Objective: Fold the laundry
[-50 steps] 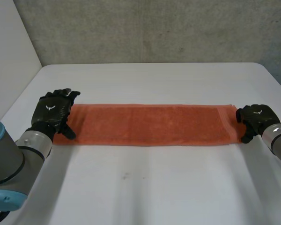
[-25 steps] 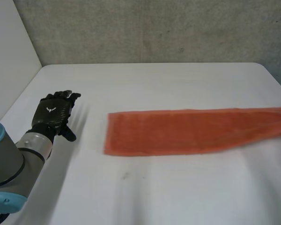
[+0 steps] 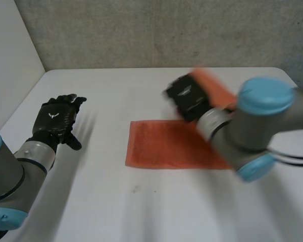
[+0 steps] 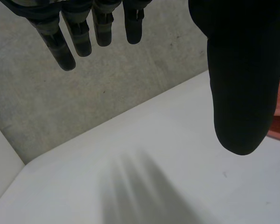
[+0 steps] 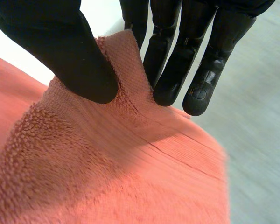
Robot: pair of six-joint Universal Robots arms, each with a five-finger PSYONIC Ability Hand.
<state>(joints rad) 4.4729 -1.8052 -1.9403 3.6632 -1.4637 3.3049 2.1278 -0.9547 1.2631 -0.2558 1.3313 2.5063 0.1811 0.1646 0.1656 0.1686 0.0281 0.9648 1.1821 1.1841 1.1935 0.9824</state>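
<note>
Now | right hand (image 5: 60, 51) pinches towel (image 3: 166, 146) edge, seen at wrist | left hand (image 3: 55, 120) splayed, empty, apart

No word, number or brand name can be read on the towel (image 3: 164, 148) or the worktop (image 3: 141, 212). The back of the left robot hand (image 3: 55, 121) carries a small white emblem, roughly V-shaped, too small to read as letters. The back of the right robot hand (image 3: 188, 100) bears a faint pale mark, blurred beyond reading.

Grey left arm (image 3: 7, 174) and right arm (image 3: 227, 133), light-blue caps (image 3: 265, 96), black left hand (image 3: 54, 121) and right hand (image 3: 188, 98), white markings.
</note>
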